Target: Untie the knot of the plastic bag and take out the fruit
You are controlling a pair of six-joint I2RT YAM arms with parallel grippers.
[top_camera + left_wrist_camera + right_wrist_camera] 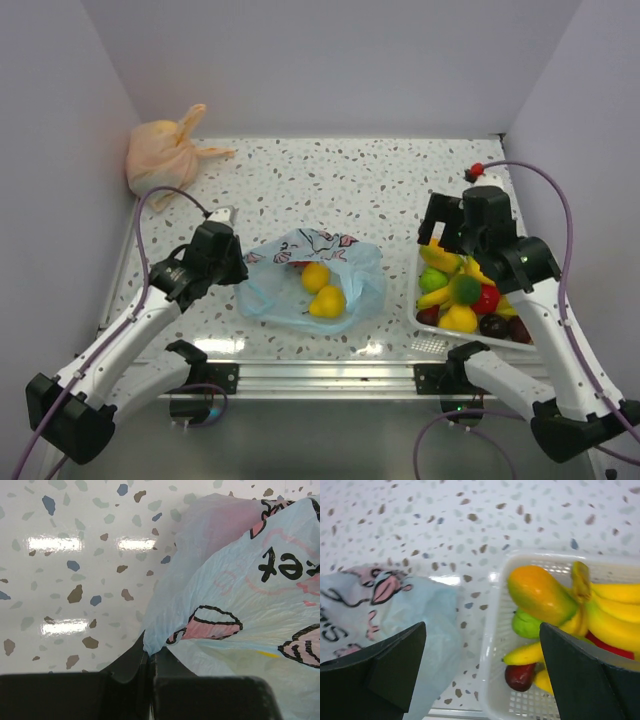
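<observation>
The light blue plastic bag [350, 285] lies open in the middle of the table, with two yellow fruits [322, 290] showing in its mouth. No tied knot shows. My left gripper [240, 265] is shut on the bag's left edge; in the left wrist view the blue film [240, 600] is pinched between the closed fingers [131, 667]. My right gripper [448, 235] is open and empty above the left end of the white basket [496, 645]; the bag's right side [395, 615] lies to its left.
The white basket [430, 327] at the right holds bananas [615, 605], a mango [540, 592], a green fruit [527, 625] and dark red fruit [519, 676]. A tied peach-orange bag [165, 150] sits at the back left corner. White walls enclose the table.
</observation>
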